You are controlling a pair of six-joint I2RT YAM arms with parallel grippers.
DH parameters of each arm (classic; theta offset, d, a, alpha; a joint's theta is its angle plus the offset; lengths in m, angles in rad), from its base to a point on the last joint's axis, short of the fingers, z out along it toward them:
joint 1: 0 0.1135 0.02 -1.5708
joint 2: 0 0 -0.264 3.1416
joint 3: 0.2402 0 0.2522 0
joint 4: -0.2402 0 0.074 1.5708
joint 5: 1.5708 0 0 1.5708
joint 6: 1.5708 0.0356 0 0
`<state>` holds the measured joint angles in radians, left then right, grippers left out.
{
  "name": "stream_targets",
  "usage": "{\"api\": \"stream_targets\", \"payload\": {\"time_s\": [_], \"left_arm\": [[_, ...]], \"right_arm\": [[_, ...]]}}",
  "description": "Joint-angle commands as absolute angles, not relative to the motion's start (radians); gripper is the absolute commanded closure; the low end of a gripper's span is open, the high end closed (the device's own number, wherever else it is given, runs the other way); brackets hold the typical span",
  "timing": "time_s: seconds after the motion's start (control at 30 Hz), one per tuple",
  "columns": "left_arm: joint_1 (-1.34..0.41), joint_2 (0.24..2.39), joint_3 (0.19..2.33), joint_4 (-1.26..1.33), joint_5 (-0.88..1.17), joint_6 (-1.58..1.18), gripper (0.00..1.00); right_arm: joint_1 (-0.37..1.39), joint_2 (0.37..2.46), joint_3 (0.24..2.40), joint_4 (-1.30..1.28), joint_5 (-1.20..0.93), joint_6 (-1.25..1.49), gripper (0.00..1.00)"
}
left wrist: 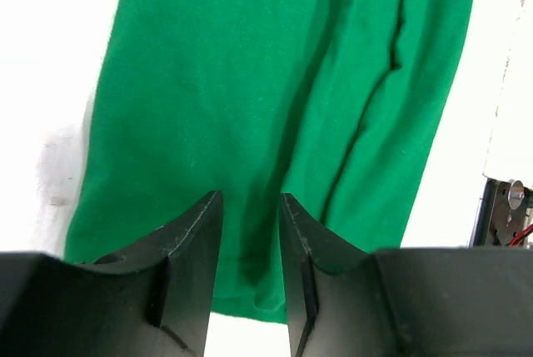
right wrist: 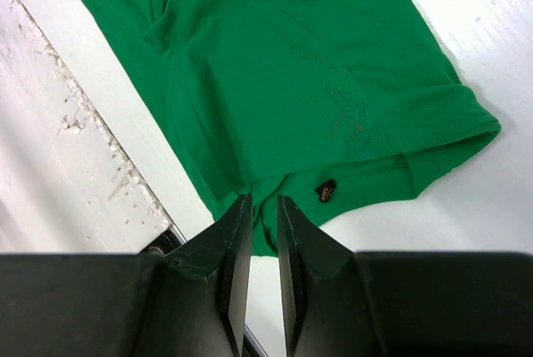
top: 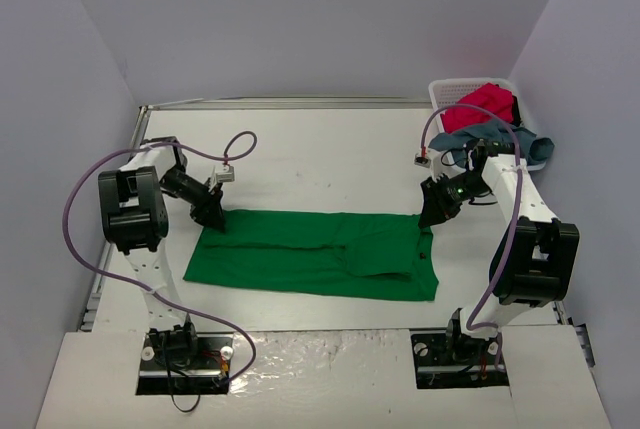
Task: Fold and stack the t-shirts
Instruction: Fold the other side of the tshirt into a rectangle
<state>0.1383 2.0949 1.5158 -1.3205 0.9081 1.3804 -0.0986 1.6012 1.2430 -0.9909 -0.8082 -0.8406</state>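
A bright green t-shirt [top: 310, 254] lies flat on the white table as a long band folded lengthwise. My left gripper [top: 213, 217] sits at its far left corner, jaws nearly closed with nothing between them. My right gripper [top: 430, 217] sits at the far right corner, jaws narrow and empty above the shirt's hem [right wrist: 264, 200], near a small black tag [right wrist: 325, 190]. A crimson red t-shirt [top: 485, 104] and a grey-blue t-shirt [top: 490, 137] are bunched at the back right.
A white lattice basket [top: 440, 89] stands at the back right corner and holds the red shirt, with the grey-blue shirt spilling over its front. Purple-grey walls close in the table on three sides. Both arm bases stand at the near edge.
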Motion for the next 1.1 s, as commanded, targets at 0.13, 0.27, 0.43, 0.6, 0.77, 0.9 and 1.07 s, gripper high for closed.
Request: {"api": "stream_targets", "payload": {"time_s": [0.13, 0.27, 0.43, 0.6, 0.77, 0.9, 1.07], "left_arm": [[0.13, 2.034, 1.557, -1.643, 0.936, 1.408, 0.67], [0.129, 2.054, 1.555, -1.643, 0.933, 1.413, 0.68], [0.129, 2.083, 1.554, -1.632, 0.928, 1.411, 0.68], [0.127, 2.098, 1.555, -1.631, 0.927, 1.413, 0.69], [0.127, 2.103, 1.546, -1.623, 0.919, 1.408, 0.69], [0.123, 2.106, 1.537, -1.617, 0.911, 1.405, 0.69], [0.115, 2.102, 1.511, -1.608, 0.896, 1.407, 0.72]], "right_arm": [[-0.104, 1.597, 1.236, -1.026, -0.805, -0.842, 0.85], [-0.104, 1.6, 1.235, -1.026, -0.804, -0.842, 0.85], [-0.104, 1.601, 1.236, -1.026, -0.804, -0.842, 0.85], [-0.104, 1.603, 1.235, -1.026, -0.802, -0.842, 0.85], [-0.104, 1.605, 1.236, -1.025, -0.802, -0.842, 0.85], [-0.104, 1.605, 1.235, -1.026, -0.801, -0.842, 0.85], [-0.104, 1.606, 1.236, -1.025, -0.802, -0.844, 0.85]]}}
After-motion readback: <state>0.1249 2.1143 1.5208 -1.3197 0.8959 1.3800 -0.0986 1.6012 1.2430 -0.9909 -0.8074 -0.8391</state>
